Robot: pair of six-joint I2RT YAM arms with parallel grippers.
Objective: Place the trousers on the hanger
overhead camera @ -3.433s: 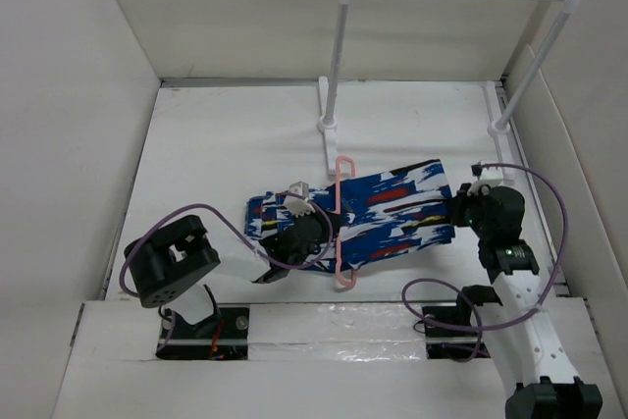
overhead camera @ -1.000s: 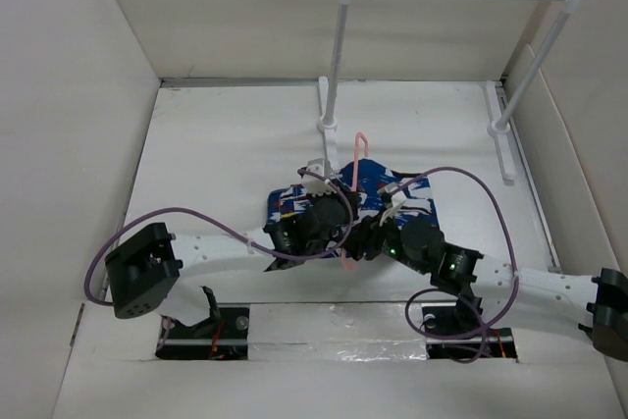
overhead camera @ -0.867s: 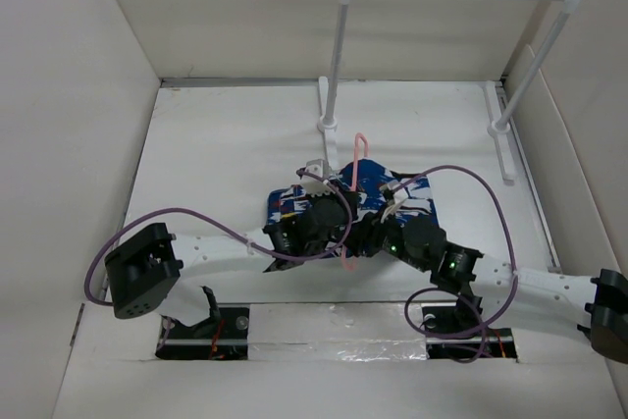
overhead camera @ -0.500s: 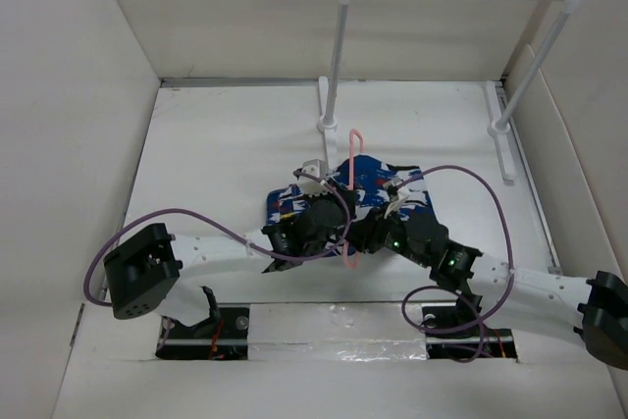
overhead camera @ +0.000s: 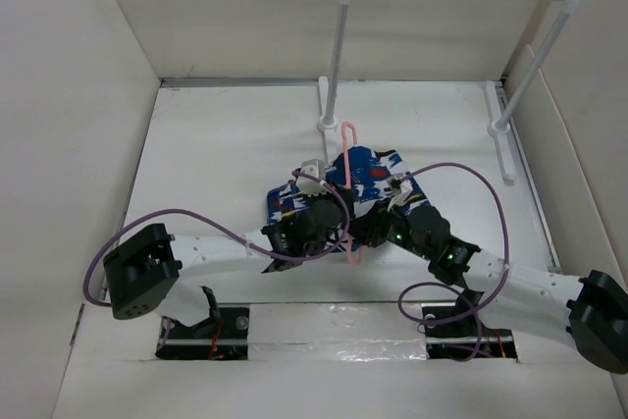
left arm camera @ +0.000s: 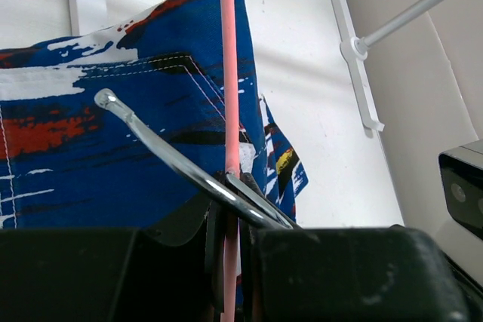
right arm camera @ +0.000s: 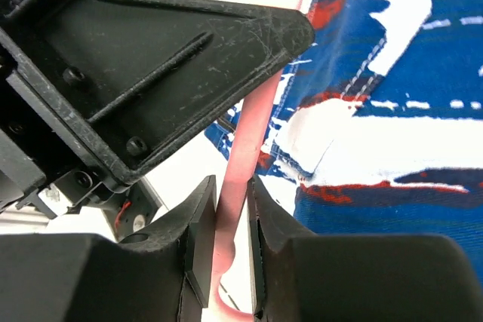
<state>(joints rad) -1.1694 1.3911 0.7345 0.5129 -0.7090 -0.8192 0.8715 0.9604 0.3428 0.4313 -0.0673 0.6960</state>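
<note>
Two arms meet at the middle of the table (overhead camera: 226, 144). The trousers (overhead camera: 381, 172) lie bunched there, under both wrists. The left gripper (left arm camera: 230, 186) has its jaws almost closed, clamped on the hanger (overhead camera: 347, 152) beside its metal hook (left arm camera: 173, 160). The right gripper (right arm camera: 228, 195) has its jaws set narrow, pressing the pink bar on both sides. The hanger crosses the trousers front to back.

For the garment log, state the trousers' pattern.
The trousers are royal blue with white, red and black brushstroke splashes, clearest in the right wrist view.
</note>
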